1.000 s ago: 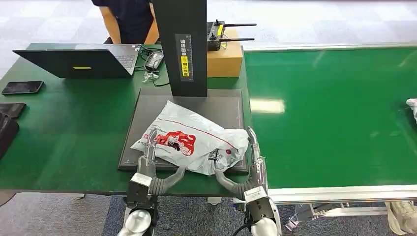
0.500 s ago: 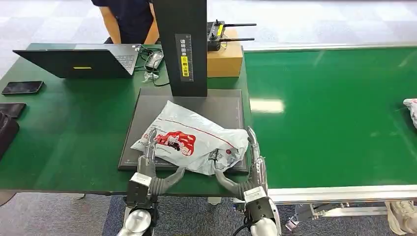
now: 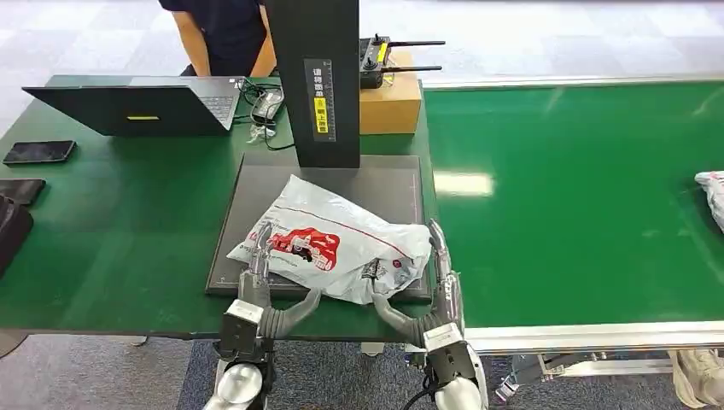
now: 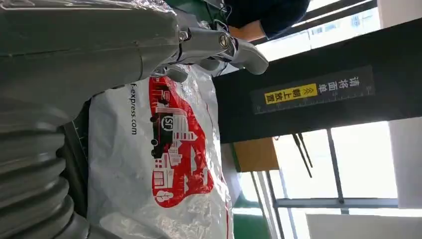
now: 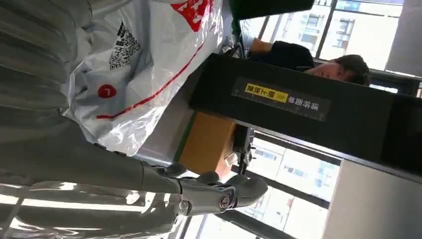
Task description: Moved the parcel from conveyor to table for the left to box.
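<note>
The conveyor [image 3: 580, 196], a broad green belt, takes up the right of the scene. A second white bag [image 3: 713, 190] lies at its far right edge. The green table [image 3: 119, 222] adjoins it on the left. A dark mat [image 3: 256, 184] lies on the table beside the belt, with a tall black post [image 3: 316, 81] rising from its far side. A yellow label on the post is legible in the wrist views.

The parcel [image 3: 329, 241], a white plastic bag with red print, rests on the near part of the mat, just left of the belt.

The left hand [image 3: 260, 282] is at the parcel's near left corner, fingers extended along its side and thumb under the near edge; it cradles rather than clenches. The right hand [image 3: 431, 286] flanks the near right corner likewise, fingers straight beside the bag and thumb curved beneath. Neither hand actually grips.

A laptop [image 3: 141, 107] stands open at the far left, with a cardboard box [image 3: 391, 102] right of the post. A phone [image 3: 38, 152] lies at the left edge. A person [image 3: 218, 34] in dark clothing stands beyond the table.
</note>
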Tool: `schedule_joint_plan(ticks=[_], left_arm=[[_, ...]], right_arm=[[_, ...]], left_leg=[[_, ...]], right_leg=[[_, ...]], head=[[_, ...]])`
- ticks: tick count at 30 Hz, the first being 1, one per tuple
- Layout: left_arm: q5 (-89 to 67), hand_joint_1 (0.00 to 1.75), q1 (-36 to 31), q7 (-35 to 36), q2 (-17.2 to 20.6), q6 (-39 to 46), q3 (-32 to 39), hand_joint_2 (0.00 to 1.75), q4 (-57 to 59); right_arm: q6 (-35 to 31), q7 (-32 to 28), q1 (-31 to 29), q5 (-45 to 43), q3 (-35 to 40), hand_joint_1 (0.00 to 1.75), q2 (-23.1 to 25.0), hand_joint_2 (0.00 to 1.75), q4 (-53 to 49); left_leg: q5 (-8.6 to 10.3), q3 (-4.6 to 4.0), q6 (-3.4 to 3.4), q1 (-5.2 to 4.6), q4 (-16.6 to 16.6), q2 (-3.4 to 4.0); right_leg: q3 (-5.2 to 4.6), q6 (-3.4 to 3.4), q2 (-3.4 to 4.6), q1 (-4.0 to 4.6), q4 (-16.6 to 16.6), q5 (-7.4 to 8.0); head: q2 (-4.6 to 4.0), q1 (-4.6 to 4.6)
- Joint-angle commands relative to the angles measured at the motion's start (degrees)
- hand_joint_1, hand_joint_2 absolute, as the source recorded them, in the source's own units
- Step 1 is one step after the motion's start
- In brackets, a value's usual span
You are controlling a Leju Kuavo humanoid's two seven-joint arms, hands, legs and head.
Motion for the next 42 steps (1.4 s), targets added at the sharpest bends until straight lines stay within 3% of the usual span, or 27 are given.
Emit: schedule_joint_plan(ticks=[1, 9, 15, 20, 30, 32, 37, 42], left_arm=[[-0.72, 0.00, -1.48, 0.24, 0.76, 0.76, -0.49, 1.75, 1.83], [-5.72, 0.00, -2.12, 0.24, 1.69, 4.71, 0.02, 1.75, 0.89], [-10.78, 0.00, -2.77, 0.24, 2.04, 6.46, 4.02, 1.75, -0.22], [-23.64, 0.00, -2.68, 0.68, 0.54, 7.14, 10.15, 1.75, -0.79], [-30.18, 0.00, -2.90, 3.25, 0.32, 6.64, 10.83, 1.75, -1.64], [-37.50, 0.00, -3.58, 6.84, 0.37, 6.89, 10.40, 1.75, -1.18], [-51.53, 0.00, -11.95, 16.32, 1.32, -1.68, 7.54, 1.75, 8.09], [-54.65, 0.00, -19.24, 18.17, 3.19, -3.14, 5.94, 1.75, 16.83]], right_arm=[[0.14, -0.07, -1.38, -0.39, 0.48, 0.00, -0.85, 1.75, 2.98], [-0.24, -0.07, -1.11, -0.59, 0.82, 0.00, -0.90, 1.75, 2.58], [0.44, -0.07, -0.97, -0.67, 0.85, 0.00, -0.77, 1.75, 2.14], [1.80, -0.07, -1.49, -1.35, 1.04, 0.00, -0.61, 1.75, 2.37], [2.02, -0.07, -1.89, -1.85, 1.15, 0.00, -0.68, 1.75, 2.12], [2.13, -0.07, -1.96, -2.02, 1.21, 0.00, -0.89, 1.75, 1.61], [0.67, -0.07, 0.33, -2.67, 1.10, 0.00, -1.58, 1.75, -0.86], [1.47, -0.07, 0.30, -2.97, 1.12, 0.00, -1.14, 1.75, -1.66]], left_leg=[[0.00, 0.14, -0.14, 0.05, -0.08, -0.02], [0.00, 0.19, -0.20, 0.07, -0.11, -0.05], [0.00, 0.07, -0.14, 0.07, -0.03, -0.01], [0.00, 0.07, -0.11, 0.05, -0.04, 0.01], [0.00, 0.13, -0.17, 0.06, -0.08, 0.00], [0.01, 0.15, -0.19, 0.07, -0.08, -0.06], [0.02, 0.15, -0.21, 0.08, -0.08, -0.11], [0.11, 0.07, -0.18, 0.06, -0.07, -0.33]], right_leg=[[0.15, 0.08, 0.03, 0.02, -0.09, 0.00], [0.21, 0.10, 0.02, 0.03, -0.13, 0.01], [0.08, 0.06, 0.04, 0.05, -0.07, 0.02], [0.07, 0.05, 0.04, 0.03, -0.07, 0.02], [0.13, 0.10, 0.07, 0.02, -0.09, 0.02], [0.18, 0.11, 0.01, 0.03, -0.10, 0.00], [0.19, 0.12, -0.04, 0.04, -0.11, 0.01], [0.14, 0.08, -0.28, 0.03, -0.07, 0.01]], head=[[0.00, 0.00], [0.00, 0.00], [0.00, 0.00], [0.00, 0.00], [0.00, 0.00], [0.00, 0.00], [0.00, 0.00], [0.00, 0.00]])
